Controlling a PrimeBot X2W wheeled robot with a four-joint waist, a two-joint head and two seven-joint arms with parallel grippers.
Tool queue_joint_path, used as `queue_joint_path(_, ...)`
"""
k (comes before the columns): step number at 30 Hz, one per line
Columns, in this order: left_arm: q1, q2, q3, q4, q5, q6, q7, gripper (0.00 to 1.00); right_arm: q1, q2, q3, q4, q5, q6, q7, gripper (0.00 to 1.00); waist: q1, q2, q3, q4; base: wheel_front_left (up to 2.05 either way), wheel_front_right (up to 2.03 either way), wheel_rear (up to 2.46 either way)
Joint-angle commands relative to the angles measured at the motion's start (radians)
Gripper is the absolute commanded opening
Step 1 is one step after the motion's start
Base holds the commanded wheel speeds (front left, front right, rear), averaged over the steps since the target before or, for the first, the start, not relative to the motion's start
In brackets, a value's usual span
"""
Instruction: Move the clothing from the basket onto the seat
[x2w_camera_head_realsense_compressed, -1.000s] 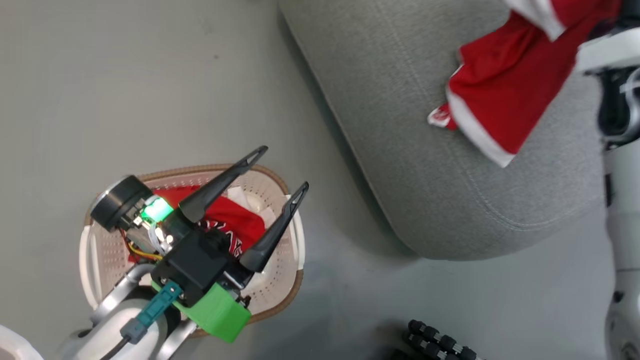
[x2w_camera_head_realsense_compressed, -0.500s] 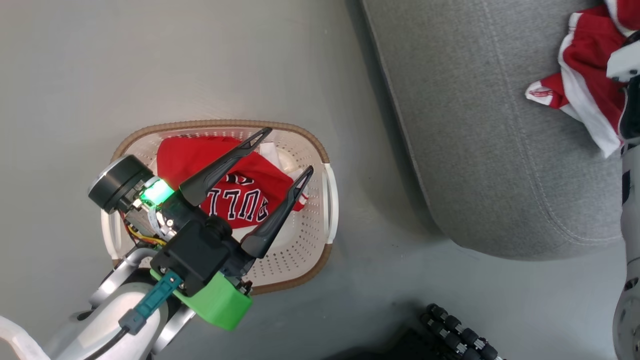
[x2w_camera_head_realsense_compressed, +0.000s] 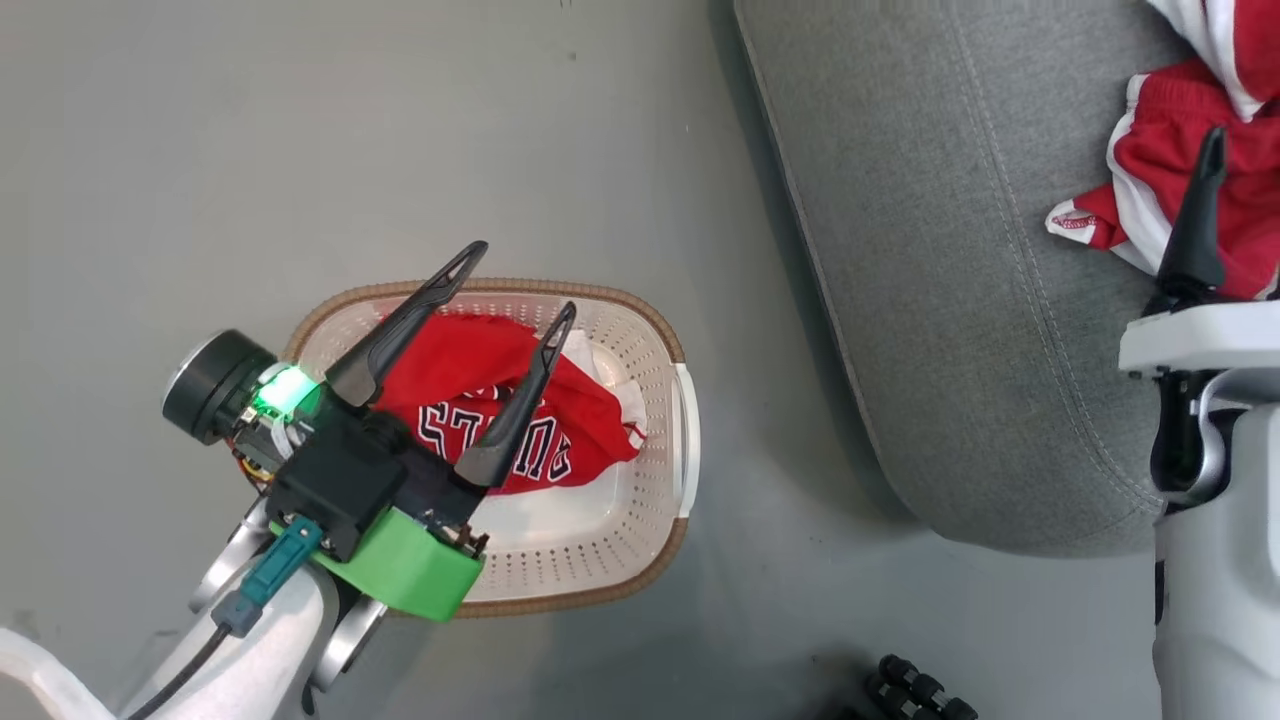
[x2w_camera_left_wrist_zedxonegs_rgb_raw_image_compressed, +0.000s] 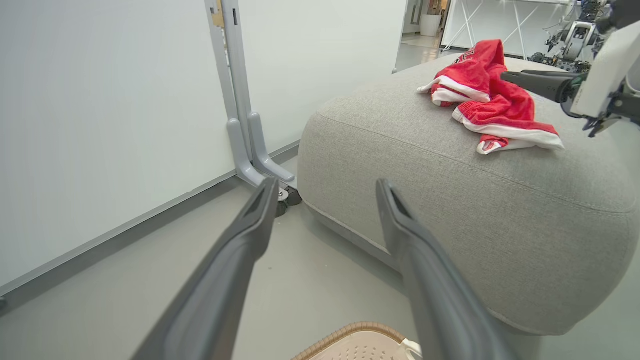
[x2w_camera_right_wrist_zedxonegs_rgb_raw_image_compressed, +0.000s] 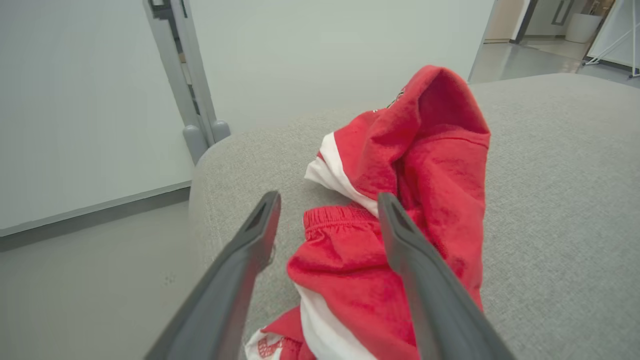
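Observation:
The cream basket (x2w_camera_head_realsense_compressed: 682, 420) stands on the floor left of the grey seat (x2w_camera_head_realsense_compressed: 950, 250). A red garment with block lettering (x2w_camera_head_realsense_compressed: 590, 445) lies crumpled inside it, over something white. My left gripper (x2w_camera_head_realsense_compressed: 525, 277) hovers above the basket, open and empty, its fingers pointing toward the seat (x2w_camera_left_wrist_zedxonegs_rgb_raw_image_compressed: 450, 200). Another red garment with white stripes (x2w_camera_head_realsense_compressed: 1150, 170) lies bunched on top of the seat. My right gripper (x2w_camera_right_wrist_zedxonegs_rgb_raw_image_compressed: 328, 198) is open just over that garment (x2w_camera_right_wrist_zedxonegs_rgb_raw_image_compressed: 430, 165), holding nothing.
Grey floor surrounds the basket. A black ribbed object (x2w_camera_head_realsense_compressed: 915, 692) lies at the bottom edge near the seat's corner. A white partition wall with a grey post and foot (x2w_camera_left_wrist_zedxonegs_rgb_raw_image_compressed: 250, 145) stands beyond the seat's end.
The head camera has swung, so the basket sits nearer the middle. The red striped garment has settled on the seat and a right gripper finger has come into view. Left gripper stays open.

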Motion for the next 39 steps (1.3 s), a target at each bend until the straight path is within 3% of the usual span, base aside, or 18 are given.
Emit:
queue_joint_path(1,0.022,-0.008,0.013,0.013,-0.02,0.017,-0.017,1.0,0.036,0.005,0.019,-0.04,-0.014,0.0,-0.003,1.0,0.0,0.0,-0.063,0.016,0.0,0.0,0.0)
queue_joint_path(8,0.064,-0.057,0.089,0.088,-0.075,0.09,-0.081,1.0,0.19,0.017,0.17,-0.214,-0.01,0.0,-0.003,1.0,0.0,0.0,-0.151,0.058,0.0,0.0,0.0)
queue_joint_path(19,0.145,-0.149,0.279,0.154,-0.099,0.158,-0.105,1.0,0.317,0.017,0.349,-0.318,-0.033,0.0,0.001,1.0,0.0,0.0,-0.241,0.158,0.0,0.0,0.0)
queue_joint_path(28,0.267,-0.231,0.432,0.191,-0.052,0.126,-0.106,1.0,0.367,0.017,0.388,-0.333,-0.061,0.0,0.06,1.0,0.0,0.0,-0.329,0.227,0.0,0.0,0.0)
queue_joint_path(39,0.4,-0.305,0.508,0.239,0.019,0.067,-0.106,1.0,0.448,0.017,0.403,-0.331,-0.061,0.0,0.098,1.0,0.0,0.0,-0.432,0.223,0.0,0.0,0.0)
